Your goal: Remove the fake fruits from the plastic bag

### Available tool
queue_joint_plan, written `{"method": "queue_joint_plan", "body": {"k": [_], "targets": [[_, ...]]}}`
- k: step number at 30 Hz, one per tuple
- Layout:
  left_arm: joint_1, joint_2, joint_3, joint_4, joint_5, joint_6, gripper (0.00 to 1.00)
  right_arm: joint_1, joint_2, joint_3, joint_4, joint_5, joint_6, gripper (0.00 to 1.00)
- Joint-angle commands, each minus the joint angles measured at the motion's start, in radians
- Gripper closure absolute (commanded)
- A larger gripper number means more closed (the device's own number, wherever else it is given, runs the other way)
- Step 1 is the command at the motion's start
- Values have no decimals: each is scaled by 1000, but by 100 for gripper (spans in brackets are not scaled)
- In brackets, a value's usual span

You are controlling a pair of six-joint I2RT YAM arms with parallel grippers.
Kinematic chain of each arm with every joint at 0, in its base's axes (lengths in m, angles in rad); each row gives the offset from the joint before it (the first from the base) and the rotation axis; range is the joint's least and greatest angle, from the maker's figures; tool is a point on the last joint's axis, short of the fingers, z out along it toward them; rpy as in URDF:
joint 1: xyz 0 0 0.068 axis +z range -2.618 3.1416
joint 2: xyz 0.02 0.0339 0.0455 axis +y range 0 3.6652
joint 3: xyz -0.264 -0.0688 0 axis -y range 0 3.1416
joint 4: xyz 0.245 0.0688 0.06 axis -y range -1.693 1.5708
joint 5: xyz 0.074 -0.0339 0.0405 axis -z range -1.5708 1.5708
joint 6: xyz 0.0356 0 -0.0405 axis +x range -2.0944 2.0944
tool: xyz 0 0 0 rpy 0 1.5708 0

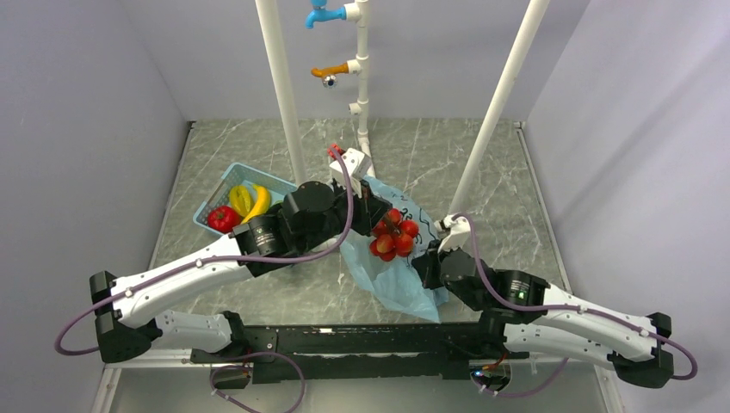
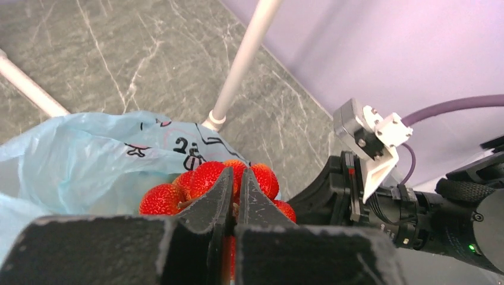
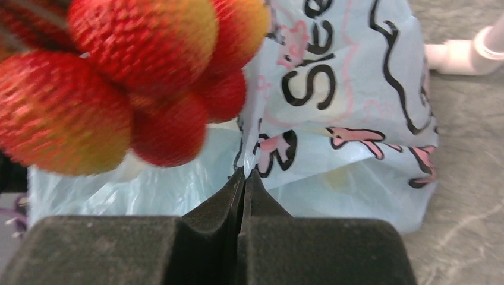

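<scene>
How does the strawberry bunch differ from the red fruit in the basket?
The strawberry bunch is many small bumpy pieces; the red fruit is one larger, smoother piece. The strawberry bunch is held by the shut left gripper above the bag; the red fruit lies in the basket beside the bananas. Both are red.

You see a tight bunch of bumpy red fake fruits (image 1: 393,234) over the crumpled light-blue plastic bag (image 1: 398,288) with black letters and pink prints
</scene>
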Motion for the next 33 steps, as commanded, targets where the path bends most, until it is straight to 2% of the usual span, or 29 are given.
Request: {"method": "queue_joint_plan", "body": {"k": [1,8,14,24,27,33], "targets": [[-2,-5,-7,169,-7,31,100,-2,-53,-24,146,-60,-75,100],[-1,-131,-38,207,92,-43,100,-1,40,44,-17,79,-4,100],[0,-303,5,23,103,-54,100,-2,30,35,0,81,-4,100],[-1,-542,26,-478,-156,-73,100,-3,24,40,6,103,-16,100],[0,-542,15,-633,-257,-135,100,-2,30,50,-6,102,-12,100],[12,-448,-12,-781,-454,-183,100,-2,46,54,9,89,-25,100]]}}
